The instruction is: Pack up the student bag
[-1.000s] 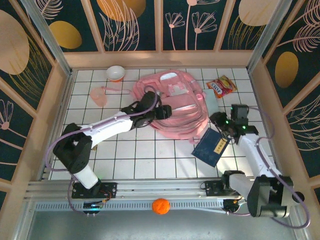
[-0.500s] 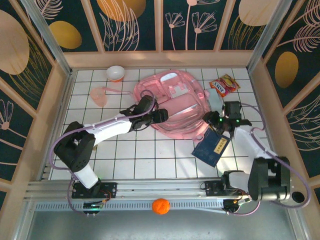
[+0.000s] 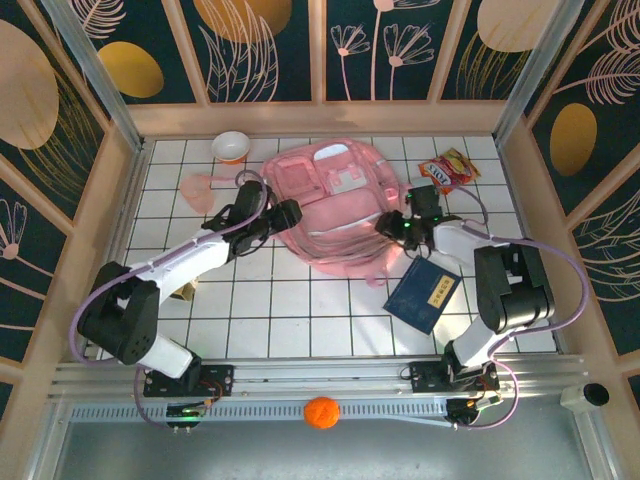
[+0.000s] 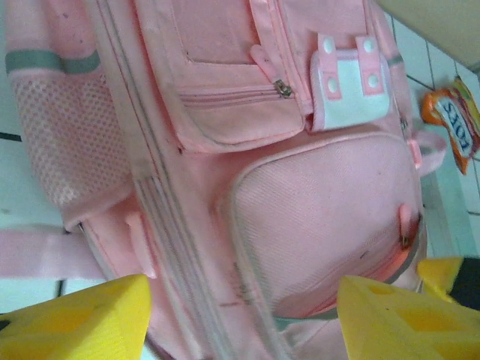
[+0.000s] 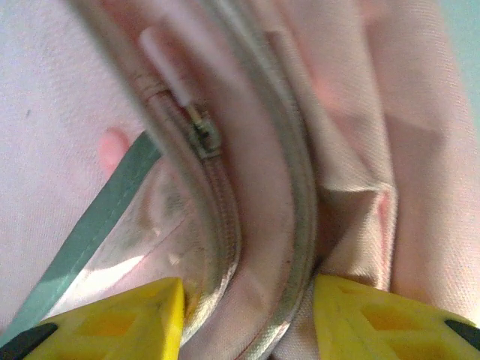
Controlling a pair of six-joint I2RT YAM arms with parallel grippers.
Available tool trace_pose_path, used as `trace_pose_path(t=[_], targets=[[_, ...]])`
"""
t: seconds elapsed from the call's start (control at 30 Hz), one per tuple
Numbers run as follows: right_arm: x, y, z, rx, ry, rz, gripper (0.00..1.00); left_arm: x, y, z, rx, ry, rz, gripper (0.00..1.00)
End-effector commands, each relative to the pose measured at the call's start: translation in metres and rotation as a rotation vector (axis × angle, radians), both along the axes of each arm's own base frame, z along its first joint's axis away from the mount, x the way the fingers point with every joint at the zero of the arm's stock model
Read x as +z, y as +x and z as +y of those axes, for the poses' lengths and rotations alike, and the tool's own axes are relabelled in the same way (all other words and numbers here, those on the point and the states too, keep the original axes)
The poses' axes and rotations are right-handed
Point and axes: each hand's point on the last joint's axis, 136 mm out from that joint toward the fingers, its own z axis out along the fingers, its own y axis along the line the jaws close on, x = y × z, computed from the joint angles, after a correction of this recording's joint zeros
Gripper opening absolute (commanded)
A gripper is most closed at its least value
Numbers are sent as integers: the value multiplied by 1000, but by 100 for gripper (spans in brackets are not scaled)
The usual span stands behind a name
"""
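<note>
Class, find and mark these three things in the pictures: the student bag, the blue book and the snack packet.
student bag (image 3: 335, 212), top external view, on its pink front pocket.
blue book (image 3: 424, 294), top external view, middle of its cover.
snack packet (image 3: 444, 171), top external view, middle of the wrapper.

Robot test cell in a laboratory. The worktop (image 3: 300, 300) is a white board ruled in a square grid, boxed in on three sides by wood-framed panels (image 3: 270, 50) papered with a dark floral print. A left arm (image 3: 190, 258) and a right arm (image 3: 510, 285) are bolted to an aluminium rail (image 3: 330, 375) along the near edge. An unrelated mix of objects lies on the grid: bag (image 3: 335, 200), bowl (image 3: 231, 146), cup (image 3: 198, 189), snack packet (image 3: 444, 171), book (image 3: 424, 293).
</note>
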Motion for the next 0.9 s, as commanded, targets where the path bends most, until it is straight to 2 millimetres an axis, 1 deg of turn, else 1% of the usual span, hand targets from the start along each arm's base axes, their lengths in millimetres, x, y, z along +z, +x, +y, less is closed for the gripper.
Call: trace_pose_path(t=[0.0, 0.07, 0.1, 0.27, 0.33, 0.4, 0.5, 0.53, 0.57, 0.63, 0.67, 0.7, 0.77, 0.83, 0.87], targets=[[-6, -33, 44, 67, 55, 45, 48, 10, 2, 23, 38, 62, -41, 67], [-2, -45, 67, 82, 85, 45, 48, 14, 3, 27, 36, 83, -51, 67], [0, -49, 75, 83, 89, 43, 48, 16, 3, 27, 30, 86, -54, 67], [19, -65, 119, 117, 127, 31, 48, 15, -2, 18, -14, 50, -40, 66], [27, -69, 125, 126, 121, 28, 49, 14, -4, 14, -31, 31, -38, 65], [36, -72, 121, 112, 107, 22, 50, 14, -8, 10, -58, 9, -33, 64], [57, -80, 104, 77, 90, 12, 52, 27, -11, -8, -128, -56, -34, 63], [65, -84, 96, 66, 80, 10, 52, 29, -13, -14, -150, -66, -31, 62], [71, -86, 87, 51, 67, 10, 52, 41, -11, -21, -168, -75, -50, 62], [82, -94, 58, 14, 36, 27, 53, 51, -11, -36, -204, -84, -66, 61], [84, -96, 43, -7, 20, 41, 53, 53, -12, -43, -221, -90, -71, 61], [86, -98, 23, -40, -5, 60, 53, 57, -14, -54, -244, -101, -76, 61], [83, -101, -24, -134, -67, 90, 53, 57, -21, -79, -302, -117, -70, 63], [77, -111, -70, -230, -107, 131, 53, 54, -32, -113, -386, -146, -45, 63], [70, -117, -89, -288, -117, 157, 53, 50, -38, -127, -421, -165, -28, 63]])
